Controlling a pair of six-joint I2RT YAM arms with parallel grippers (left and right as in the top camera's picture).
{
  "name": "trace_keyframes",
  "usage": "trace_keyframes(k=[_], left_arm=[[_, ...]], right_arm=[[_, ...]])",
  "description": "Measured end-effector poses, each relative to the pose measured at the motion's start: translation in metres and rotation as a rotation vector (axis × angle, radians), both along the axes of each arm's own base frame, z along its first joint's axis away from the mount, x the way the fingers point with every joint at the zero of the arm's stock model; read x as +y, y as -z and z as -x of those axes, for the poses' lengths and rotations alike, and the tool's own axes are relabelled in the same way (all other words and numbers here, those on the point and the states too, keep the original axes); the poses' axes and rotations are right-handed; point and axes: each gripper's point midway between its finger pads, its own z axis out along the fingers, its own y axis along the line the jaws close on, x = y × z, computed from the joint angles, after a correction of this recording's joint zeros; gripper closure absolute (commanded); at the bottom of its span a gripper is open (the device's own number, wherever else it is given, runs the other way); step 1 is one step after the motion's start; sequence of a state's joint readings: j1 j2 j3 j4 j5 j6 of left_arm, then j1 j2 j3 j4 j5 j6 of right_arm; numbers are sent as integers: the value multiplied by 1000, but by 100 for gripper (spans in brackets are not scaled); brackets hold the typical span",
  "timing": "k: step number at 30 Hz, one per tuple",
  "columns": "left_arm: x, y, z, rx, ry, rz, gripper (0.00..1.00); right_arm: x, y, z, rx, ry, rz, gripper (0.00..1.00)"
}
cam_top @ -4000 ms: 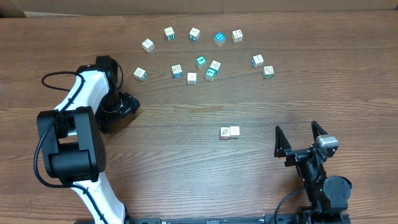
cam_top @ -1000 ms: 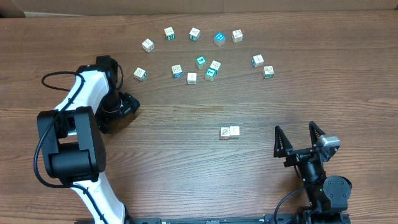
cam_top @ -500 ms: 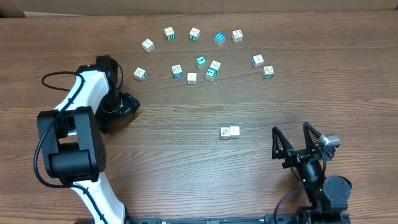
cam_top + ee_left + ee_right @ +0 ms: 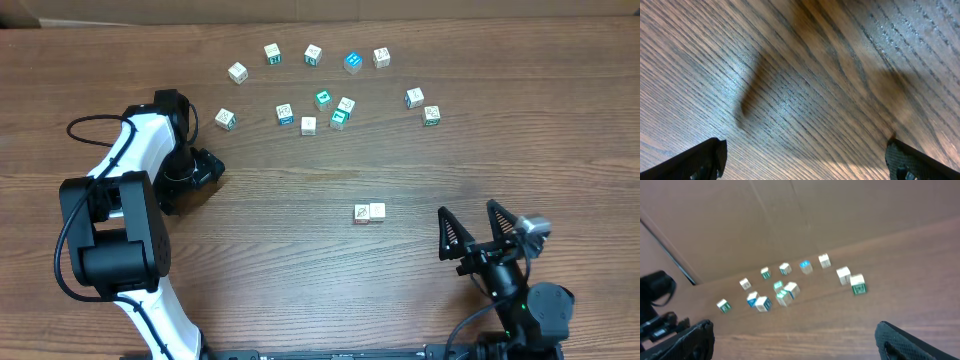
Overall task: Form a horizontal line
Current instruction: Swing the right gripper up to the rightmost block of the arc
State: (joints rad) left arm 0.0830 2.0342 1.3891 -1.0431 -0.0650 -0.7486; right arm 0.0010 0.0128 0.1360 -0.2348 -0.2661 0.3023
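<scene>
We are working over a wood-grain surface (image 4: pixel 300 270) that is filling the whole overhead frame. The left arm (image 4: pixel 130 180) is lying folded at the left of the frame. In its wrist view the left end effector (image 4: pixel 804 146) is hanging spread wide over bare wood and carrying nothing. The right end effector (image 4: pixel 467 212) is sitting at the lower right, its fingers also splayed wide and empty.

The loose picture cubes (image 4: pixel 309 125) are lying scattered across the upper middle of the frame, well apart from the horizontal line (image 4: pixel 369 212). That line is lying right of centre and so far amounts to just two pale cubes touching side by side.

We are judging the step in hand as fetching another cube. To do it well, we are favouring a cube with free space on both sides, so the fingers are not nudging its neighbours. We would set it down touching one end of the pair with its edges matching, and without shoving the two cubes already placed.

The right wrist view is blurring the cubes, so their pictures are staying unreadable. The line itself is falling outside both wrist views.
</scene>
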Motion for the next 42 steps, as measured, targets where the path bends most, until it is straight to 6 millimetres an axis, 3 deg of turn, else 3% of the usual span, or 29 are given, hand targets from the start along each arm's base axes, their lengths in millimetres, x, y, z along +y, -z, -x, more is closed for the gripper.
trace_keyframes(k=[12, 17, 22, 29, 34, 38, 42], left_arm=[[0, 0, 0, 0, 0, 0, 1], [0, 0, 0, -1, 0, 0, 0], [0, 0, -1, -3, 0, 0, 0], [0, 0, -1, -4, 0, 0, 1], [0, 0, -1, -4, 0, 0, 0], [0, 0, -1, -3, 0, 0, 1], [0, 0, -1, -3, 0, 0, 1]], right_arm=[[3, -103, 20, -90, -20, 14, 0], [4, -143, 15, -39, -26, 60, 0], [4, -195, -3, 24, -35, 132, 0], [4, -281, -55, 108, -50, 197, 0], [2, -311, -107, 186, -59, 236, 0], [-3, -305, -158, 267, -38, 258, 0], [-12, -271, -209, 360, 0, 279, 0]])
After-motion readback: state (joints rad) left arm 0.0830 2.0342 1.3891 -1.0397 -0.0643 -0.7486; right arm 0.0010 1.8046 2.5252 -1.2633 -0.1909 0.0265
